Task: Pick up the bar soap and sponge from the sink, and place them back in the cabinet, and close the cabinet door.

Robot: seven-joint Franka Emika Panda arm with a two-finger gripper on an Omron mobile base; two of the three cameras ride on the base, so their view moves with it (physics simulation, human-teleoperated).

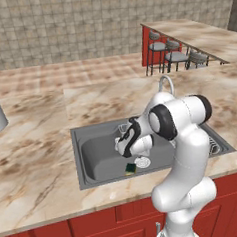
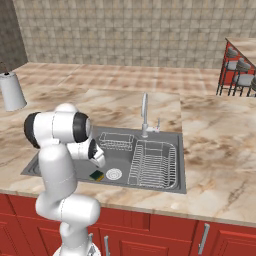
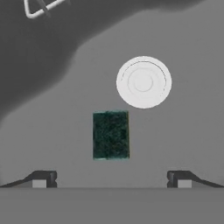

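Gripper: the gripper (image 3: 111, 179) hangs over the sink floor with its two finger tips spread wide apart and nothing between them; in the left base view it (image 1: 123, 146) sits low inside the basin.
Sponge: the sponge (image 3: 110, 134) lies flat on the basin floor, dark green face up, below and ahead of the two finger tips; the base views show a yellow edge on it (image 1: 130, 168) (image 2: 97, 175).
Drain: the round white drain (image 3: 143, 82) lies just beside the sponge, not touching it (image 1: 142, 162) (image 2: 114, 174).
Sink: the sink (image 1: 88, 157) is a grey steel basin set into the marble tabletop (image 1: 37, 146), with a chrome tap (image 2: 144, 116) at its back rim.
Racks: a wire dish rack (image 2: 154, 165) fills the side of the basin away from the arm, and a small wire basket (image 2: 117, 141) sits near the tap.
Bar soap: perhaps hidden by the arm; I cannot tell where it lies.
Other: a white paper towel roll stands on the tabletop well away from the sink.
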